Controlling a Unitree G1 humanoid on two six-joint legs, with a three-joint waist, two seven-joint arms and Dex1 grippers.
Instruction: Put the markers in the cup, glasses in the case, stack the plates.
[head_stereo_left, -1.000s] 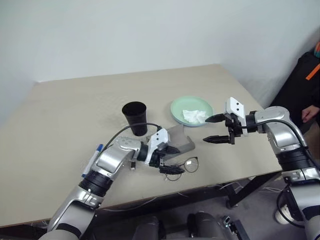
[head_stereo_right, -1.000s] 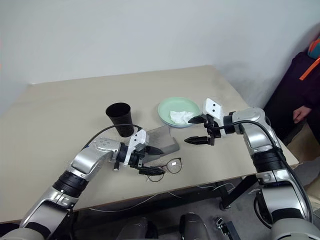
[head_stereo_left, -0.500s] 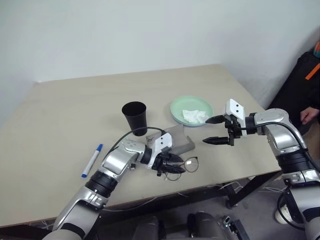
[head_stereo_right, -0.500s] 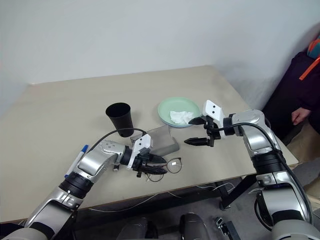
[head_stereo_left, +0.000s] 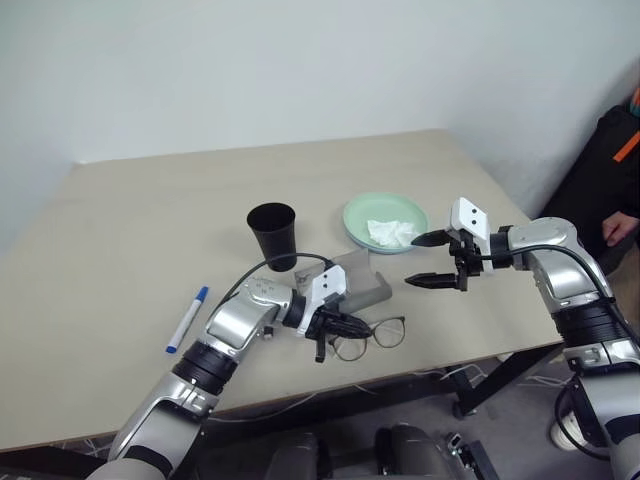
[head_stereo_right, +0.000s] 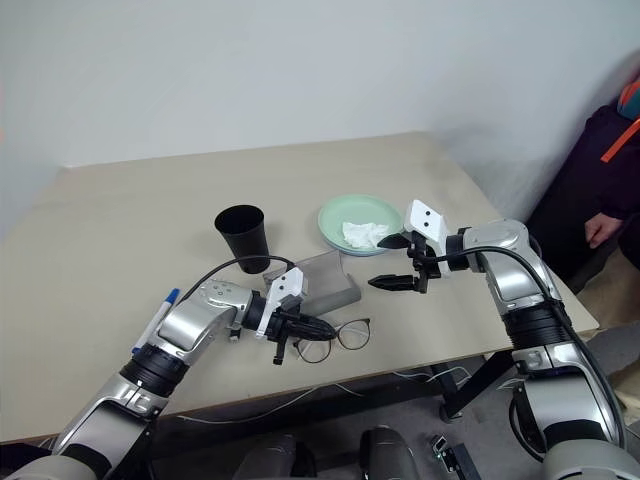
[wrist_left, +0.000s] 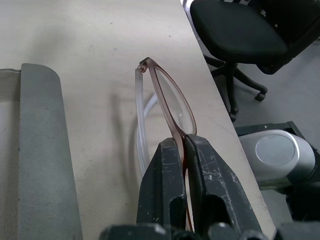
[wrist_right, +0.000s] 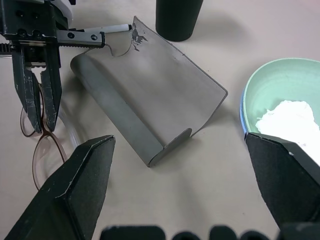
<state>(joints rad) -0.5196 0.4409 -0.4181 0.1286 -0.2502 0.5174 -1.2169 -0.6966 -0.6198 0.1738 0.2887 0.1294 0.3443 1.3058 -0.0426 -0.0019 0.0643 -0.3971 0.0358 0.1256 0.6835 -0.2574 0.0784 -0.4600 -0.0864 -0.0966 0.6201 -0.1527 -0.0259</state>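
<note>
Left eye view: one table (head_stereo_left: 130, 210) across the middle of the frame. One black cup (head_stereo_left: 272, 235) upright just left of centre. One mint green plate (head_stereo_left: 384, 221) right of centre, with one crumpled white tissue (head_stereo_left: 390, 233) inside; a blue rim peeking from under it, so possibly two plates stacked, though hard to tell. One grey case (head_stereo_left: 357, 282) at centre, lying below the cup and plate. One marker (head_stereo_left: 186, 320) with blue cap at lower left, flat on the table, well apart from the cup. One pair of glasses (head_stereo_left: 372, 336) just below the case, near the table's front edge. Left gripper (head_stereo_left: 343, 326) at lower centre, fingers pressed together on the glasses' frame. Right gripper (head_stereo_left: 428, 260) at centre right, fingers spread wide, holding nothing, hanging beside the plate. One person (head_stereo_left: 612, 170) in dark clothing at the far right edge.

Left wrist view: two black fingers (wrist_left: 162, 185) pinching the brownish rim of the glasses (wrist_left: 172, 107) at lower centre; the case (wrist_left: 42, 150) along the left side; one black office chair (wrist_left: 240, 30) on the floor at upper right.

Right wrist view: two broad fingers (wrist_right: 75, 195) far apart at the lower corners. The case (wrist_right: 150, 100) at centre, the cup (wrist_right: 177, 17) at top centre, the plate (wrist_right: 272, 87) with tissue at right. Left gripper (wrist_right: 39, 107) at upper left, clamped on the glasses (wrist_right: 47, 150).
</note>
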